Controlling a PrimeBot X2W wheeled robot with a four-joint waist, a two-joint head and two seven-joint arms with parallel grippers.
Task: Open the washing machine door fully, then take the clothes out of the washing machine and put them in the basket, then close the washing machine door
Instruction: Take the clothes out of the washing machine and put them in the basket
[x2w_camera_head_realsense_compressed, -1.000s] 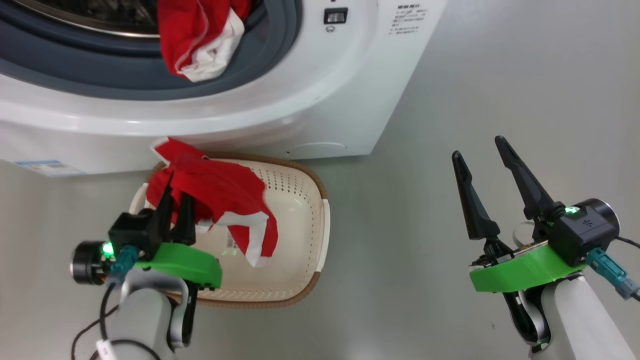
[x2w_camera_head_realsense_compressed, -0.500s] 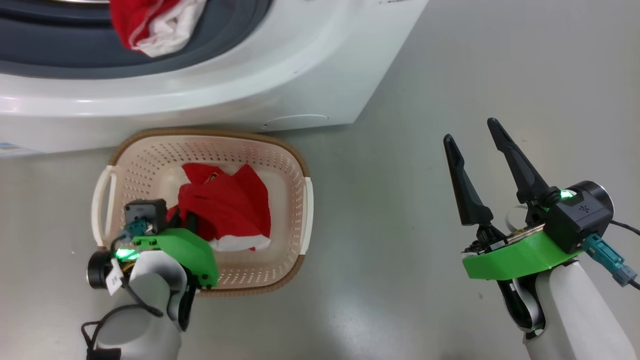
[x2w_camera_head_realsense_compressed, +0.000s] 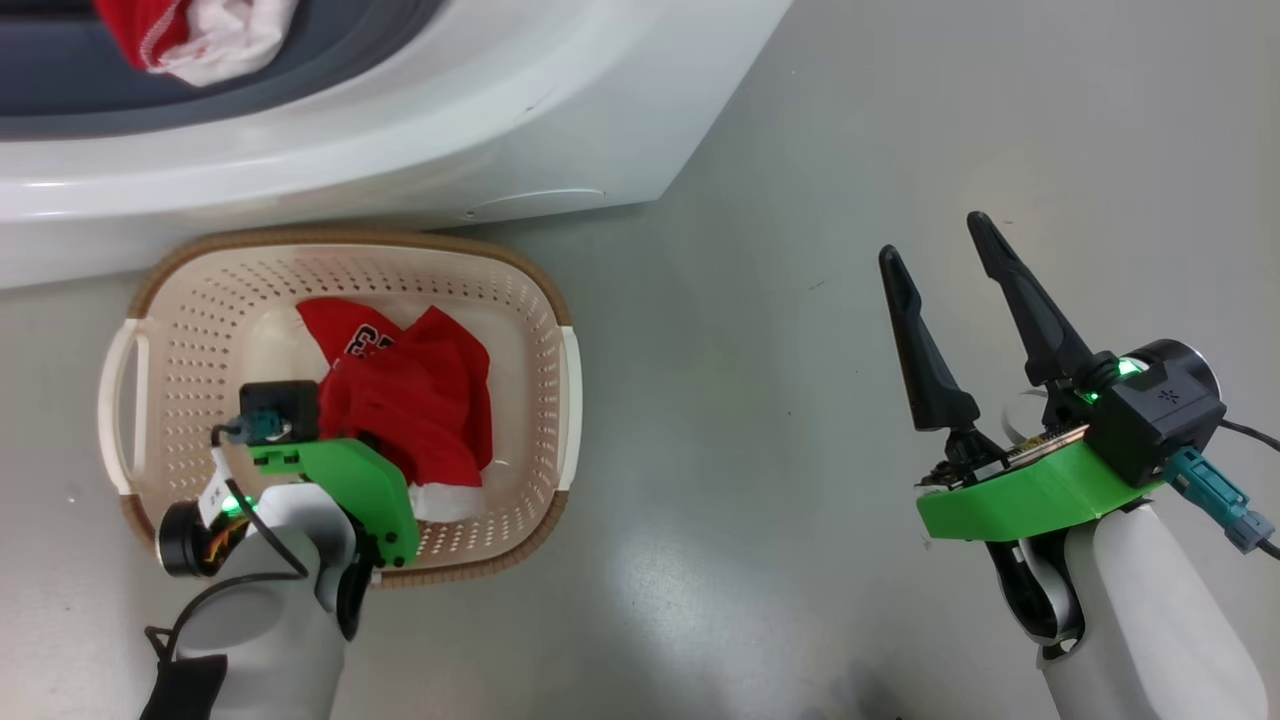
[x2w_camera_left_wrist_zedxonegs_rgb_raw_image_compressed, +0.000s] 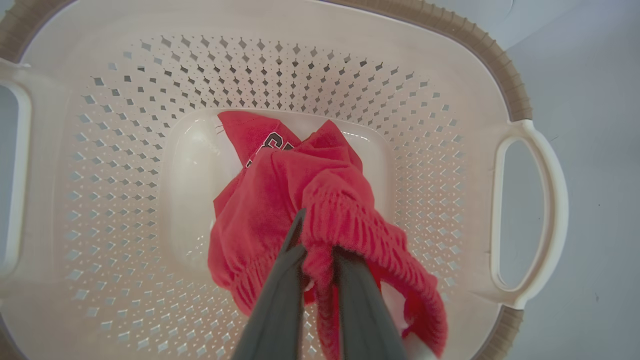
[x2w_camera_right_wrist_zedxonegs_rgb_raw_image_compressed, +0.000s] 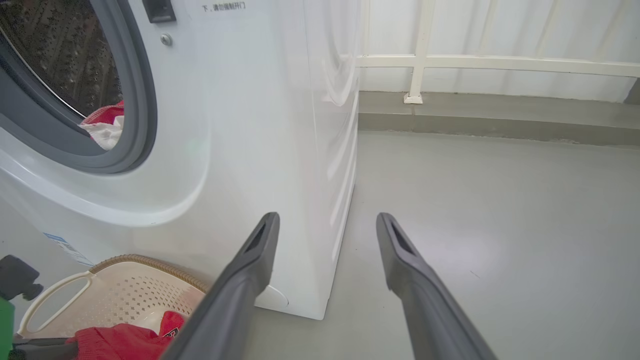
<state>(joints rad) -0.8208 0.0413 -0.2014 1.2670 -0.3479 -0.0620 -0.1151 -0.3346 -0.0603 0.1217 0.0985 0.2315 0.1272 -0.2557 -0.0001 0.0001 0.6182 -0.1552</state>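
Observation:
The cream basket (x2w_camera_head_realsense_compressed: 200, 300) stands on the floor against the washing machine (x2w_camera_head_realsense_compressed: 500, 120). One red garment (x2w_camera_head_realsense_compressed: 420, 390) lies bunched on the basket's bottom. My left gripper (x2w_camera_left_wrist_zedxonegs_rgb_raw_image_compressed: 317, 250) reaches down into the basket (x2w_camera_left_wrist_zedxonegs_rgb_raw_image_compressed: 425, 125), shut on a fold of this garment (x2w_camera_left_wrist_zedxonegs_rgb_raw_image_compressed: 280, 185). A second red and white garment (x2w_camera_head_realsense_compressed: 190, 40) hangs over the grey rubber ring (x2w_camera_head_realsense_compressed: 250, 85) of the drum mouth, and the right wrist view shows this garment (x2w_camera_right_wrist_zedxonegs_rgb_raw_image_compressed: 107, 127) too. My right gripper (x2w_camera_head_realsense_compressed: 935, 238) stands open over bare floor to the right, holding nothing. The washing machine door is out of view.
Grey floor (x2w_camera_head_realsense_compressed: 760, 420) spreads to the right of the machine and basket. In the right wrist view a white railing (x2w_camera_right_wrist_zedxonegs_rgb_raw_image_compressed: 500, 62) and a low kerb (x2w_camera_right_wrist_zedxonegs_rgb_raw_image_compressed: 500, 120) run along the back. A blue label (x2w_camera_right_wrist_zedxonegs_rgb_raw_image_compressed: 65, 245) sits low on the machine's front.
My left gripper has gone down into the basket with the red garment, which now rests on the bottom. The head camera has shifted; the right arm holds its pose.

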